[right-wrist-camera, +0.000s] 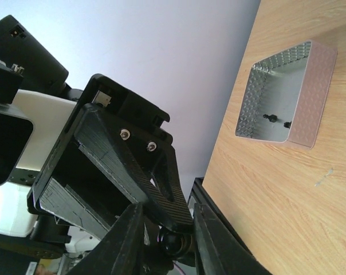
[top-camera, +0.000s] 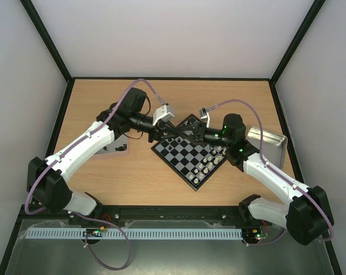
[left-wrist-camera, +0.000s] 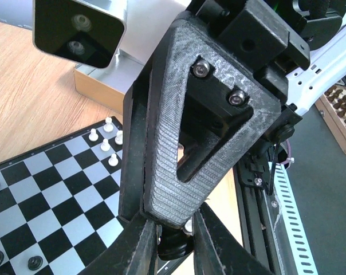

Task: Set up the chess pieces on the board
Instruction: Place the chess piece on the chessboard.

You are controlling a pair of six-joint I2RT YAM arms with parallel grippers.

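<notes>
Ribs line the black left fingers (left-wrist-camera: pixel 140 249) and right fingers (right-wrist-camera: pixel 216 246), both pinching one rounded black chess piece (left-wrist-camera: pixel 174 245).

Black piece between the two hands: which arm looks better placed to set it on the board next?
Right, probably. The black piece sits between the left hand's fingers, and the other black pieces line the board's edge on that arm's side. But the right hand meets it too, over the board.

Robot lab test cell: white panel walls (top-camera: pixel 161 34), black frame posts (top-camera: pixel 45 39), wooden tabletop (top-camera: pixel 138 183), arm mounting rail (top-camera: pixel 179 213).
</notes>
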